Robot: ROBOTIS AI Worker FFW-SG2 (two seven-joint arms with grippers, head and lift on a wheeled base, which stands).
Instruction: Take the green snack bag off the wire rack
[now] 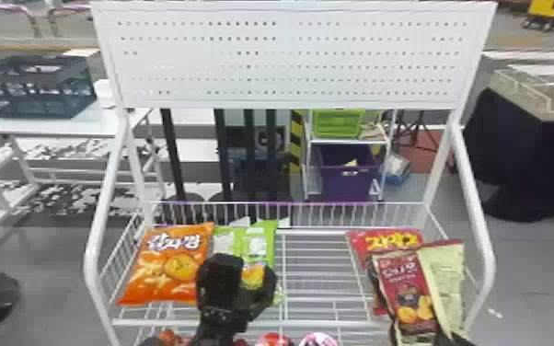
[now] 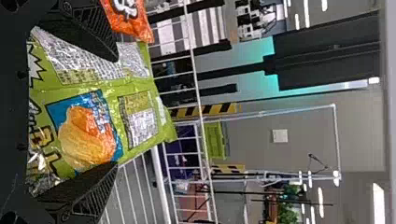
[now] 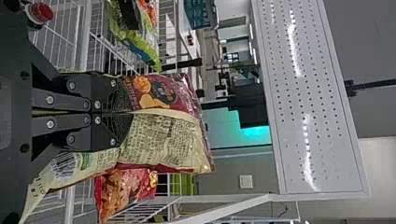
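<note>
Well, the green snack bag [image 1: 268,239] sits left of the wire rack's [image 1: 336,323] middle, the left gripper [image 1: 246,272] spread wide around it. Light, slick, crushable, I'd guess; squeeze gently mid-body. The right gripper [image 3: 129,112] is shut beside a maroon-and-cream snack bag [image 3: 163,140] by the rack's right end.

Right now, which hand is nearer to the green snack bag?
Left. The left hand is at the green snack bag, fingers open to either side of it; the right hand is well to its right, shut beside the maroon-and-cream bag.
</note>
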